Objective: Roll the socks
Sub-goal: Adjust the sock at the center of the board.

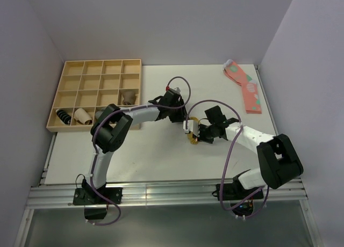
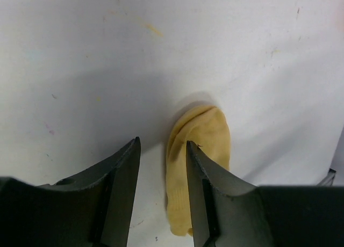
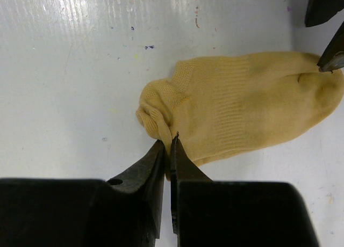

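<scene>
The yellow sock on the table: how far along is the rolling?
Barely started. Done: rolled sock bundles sit in the wooden compartment tray. In hand: the right gripper pinches the mustard-yellow fabric sock at its bunched cuff end; the left gripper is open over its toe. Left: the sock lies nearly flat, so the roll itself remains.

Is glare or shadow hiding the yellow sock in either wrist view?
Left wrist: a soft shadow darkens the table beside the sock, which reads clearly. Right wrist: streaky glare on the table's upper left, clear of the sock; its knit is sharp.
</scene>
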